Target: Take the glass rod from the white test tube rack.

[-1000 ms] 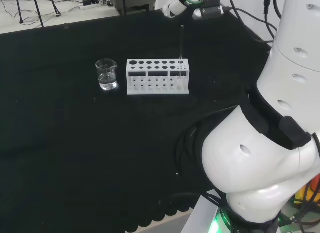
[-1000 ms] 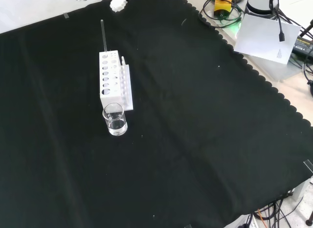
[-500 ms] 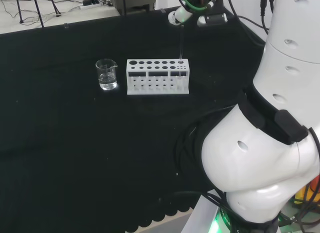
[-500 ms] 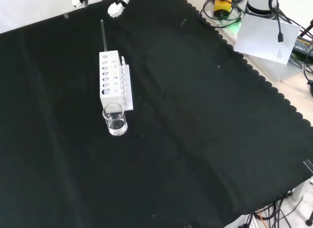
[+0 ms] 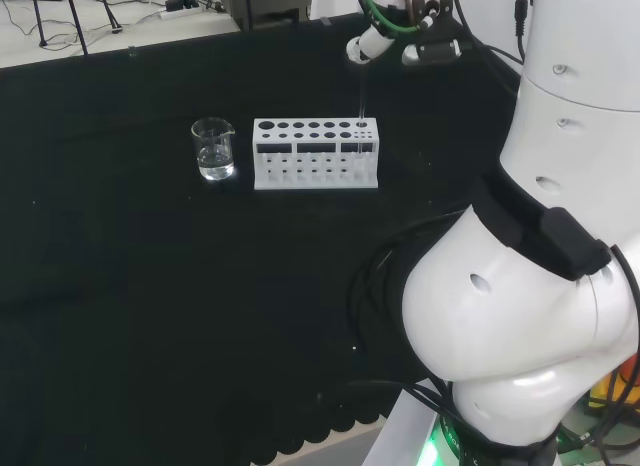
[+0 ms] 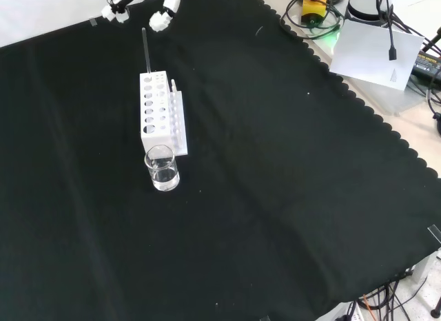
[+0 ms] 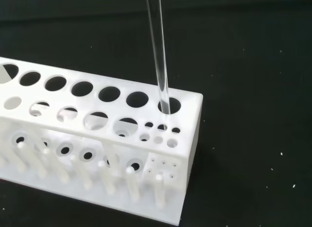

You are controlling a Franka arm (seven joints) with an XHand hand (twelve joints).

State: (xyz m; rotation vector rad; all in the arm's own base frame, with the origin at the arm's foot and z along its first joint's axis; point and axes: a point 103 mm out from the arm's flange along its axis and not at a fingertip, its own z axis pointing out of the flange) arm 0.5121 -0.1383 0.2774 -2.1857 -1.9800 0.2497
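White rack: the white test tube rack [image 5: 316, 154] stands on the black cloth [image 5: 150, 286], left of the arm's big white links [image 5: 540, 286] in the head view; in the front view it runs from far to near [image 6: 160, 113].
Glass rod: the glass rod [image 7: 158, 56] stands upright in the end hole of the rack's back row, at the rack's right end in the head view [image 5: 361, 91] and at its far end in the front view [image 6: 146, 51]. It is still in the rack.
Hand: the hand [image 6: 141, 3] hangs at the far edge of the front view, its white fingertips [image 6: 160, 21] spread to either side of the rod's top and apart from it; they hold nothing. In the head view the hand [image 5: 385, 41] sits just above the rod's top.
Change: since a second ago the hand has come lower and nearer the rod's top, so that more of its fingers show in both fixed views; rack, rod and beaker have not moved.
Writing: none can be read on the rack or glassware.
Around: a small clear beaker [image 5: 214, 149] with a little clear liquid stands just left of the rack in the head view, and at its near end in the front view [image 6: 162, 168].
In the way: nothing stands between the hand and the rod; the other rack holes in the wrist view are empty.
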